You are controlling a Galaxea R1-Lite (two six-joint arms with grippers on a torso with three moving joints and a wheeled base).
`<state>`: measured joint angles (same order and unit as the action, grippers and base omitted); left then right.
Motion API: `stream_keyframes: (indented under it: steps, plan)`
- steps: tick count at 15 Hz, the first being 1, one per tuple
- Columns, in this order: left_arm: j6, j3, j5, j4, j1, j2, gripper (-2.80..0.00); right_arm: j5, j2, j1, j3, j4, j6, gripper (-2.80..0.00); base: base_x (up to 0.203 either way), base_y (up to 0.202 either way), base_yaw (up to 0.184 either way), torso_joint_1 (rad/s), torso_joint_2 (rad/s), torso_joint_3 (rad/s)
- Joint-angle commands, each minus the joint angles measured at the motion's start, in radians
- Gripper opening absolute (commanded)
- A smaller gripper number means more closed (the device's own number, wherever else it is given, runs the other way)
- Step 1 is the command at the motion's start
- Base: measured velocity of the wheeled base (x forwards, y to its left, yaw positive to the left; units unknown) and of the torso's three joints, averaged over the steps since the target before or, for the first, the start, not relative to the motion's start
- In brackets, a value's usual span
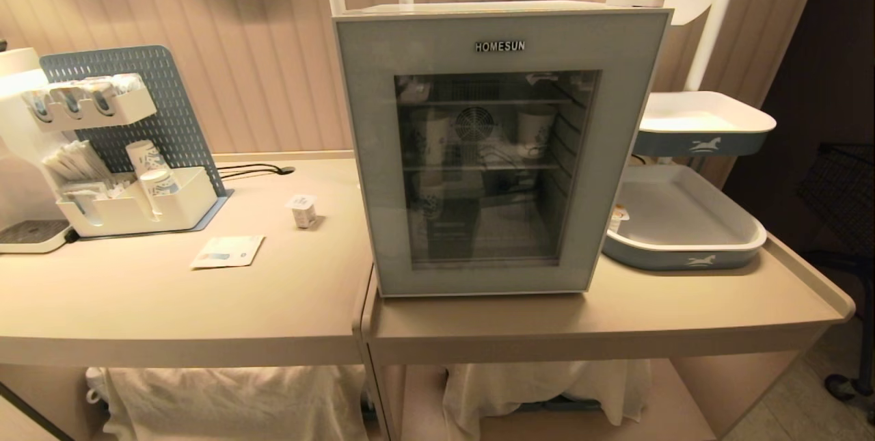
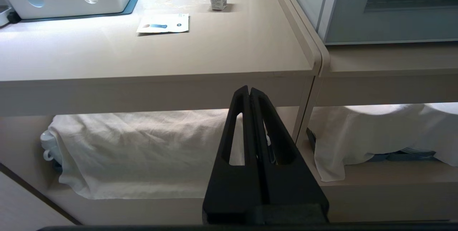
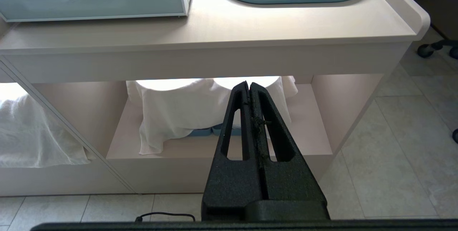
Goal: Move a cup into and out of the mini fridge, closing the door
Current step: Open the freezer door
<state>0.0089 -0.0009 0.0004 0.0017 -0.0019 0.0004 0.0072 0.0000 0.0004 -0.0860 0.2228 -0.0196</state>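
A white organiser holding paper cups stands at the worktop's far left edge, with a flat packet in front of it. The cup sits upright out on the open worktop between the organiser and the mini fridge, whose door is closed, while a blue-grey tray lies by the right edge. Below the front edge, the left gripper and right gripper hang clenched on nothing.
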Motion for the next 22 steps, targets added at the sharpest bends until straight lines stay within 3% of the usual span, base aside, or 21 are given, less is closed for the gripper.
stream_keyframes:
  steps: [1, 5, 7, 10, 12, 14, 16, 19, 21, 22]
  plan:
    - [-0.001, -0.001, 0.001, 0.000, 0.000, 0.000, -2.80, 0.000, 0.002, 0.000, 0.000, 0.001, 0.000, -2.80, 0.000, 0.000, 0.000, 0.000, 0.00, 0.000]
    - [0.004, -0.001, 0.003, -0.002, 0.000, 0.000, -2.80, 0.000, 0.002, 0.000, 0.000, 0.001, 0.000, -2.80, 0.000, 0.000, 0.000, 0.000, 0.00, 0.000]
    - [0.013, -0.083, 0.025, 0.013, 0.000, 0.006, -2.80, 0.000, 0.002, 0.000, 0.000, 0.001, 0.000, -2.80, 0.000, 0.000, 0.000, 0.000, 0.00, 0.000]
    - [0.019, -0.447, 0.088, 0.226, 0.000, 0.070, -2.80, 0.000, 0.002, 0.000, 0.000, 0.001, 0.000, -2.80, 0.000, 0.000, 0.000, 0.000, 0.00, 0.000]
    - [0.006, -0.717, 0.079, 0.405, -0.001, 0.212, -2.80, 0.000, 0.002, 0.000, 0.000, 0.001, 0.000, -2.80, 0.000, 0.000, 0.000, 0.000, 0.00, 0.000]
    - [-0.043, -0.892, 0.036, 0.510, -0.004, 0.432, -2.80, 0.000, 0.002, 0.000, 0.000, 0.001, 0.000, -2.80, 0.000, 0.000, 0.000, 0.000, 0.00, 0.000]
    - [-0.105, -1.038, -0.054, 0.577, -0.012, 0.657, -2.80, 0.000, 0.002, 0.000, 0.000, 0.001, 0.000, -2.80, 0.000, 0.000, 0.000, 0.000, 0.00, 0.000]
    - [-0.165, -1.177, -0.247, 0.606, -0.011, 0.995, -2.80, 0.000, 0.002, 0.000, 0.000, 0.001, 0.000, -2.80, 0.000, 0.000, 0.000, 0.000, 0.00, 0.000]
    - [-0.181, -1.228, -0.442, 0.549, 0.021, 1.217, -2.80, 0.000, 0.002, 0.000, 0.000, 0.001, 0.000, -2.80, 0.000, 0.000, 0.000, 0.000, 0.00, 0.000]
    - [-0.182, -1.244, -0.600, 0.507, 0.046, 1.322, -2.80, 0.000, 0.002, 0.000, 0.000, 0.001, 0.000, -2.80, 0.000, 0.000, 0.000, 0.000, 0.00, 0.000]
